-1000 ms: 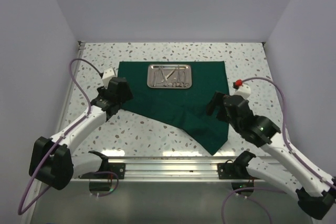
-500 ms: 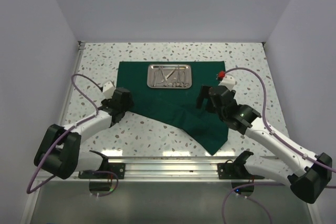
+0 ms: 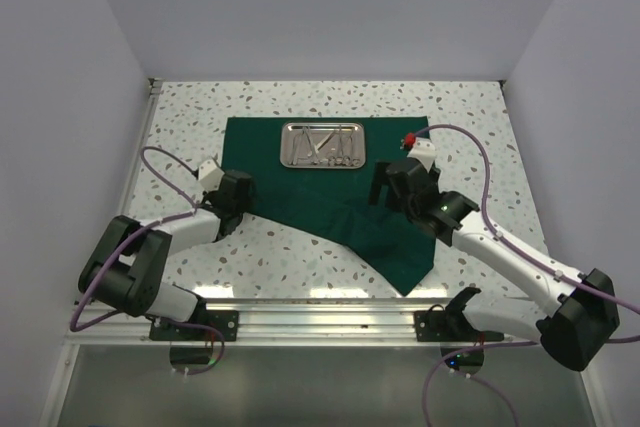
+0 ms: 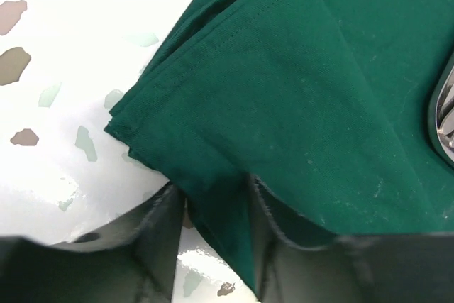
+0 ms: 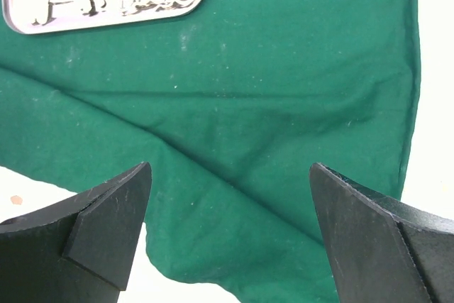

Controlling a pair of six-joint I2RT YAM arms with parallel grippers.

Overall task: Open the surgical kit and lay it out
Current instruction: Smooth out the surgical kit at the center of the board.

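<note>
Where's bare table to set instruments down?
Free: the strip of table between the cloth and the back wall, and the near-left patch between the cloth's slanted edge and the rail. Crowded: the cloth's left corner, which the left hand straddles, and right of the tray, under the open right hand.

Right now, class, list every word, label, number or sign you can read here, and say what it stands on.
None: no readable text in any view.
The green cloth, the steel tray, the instruments in it and the speckled table show no writing.
</note>
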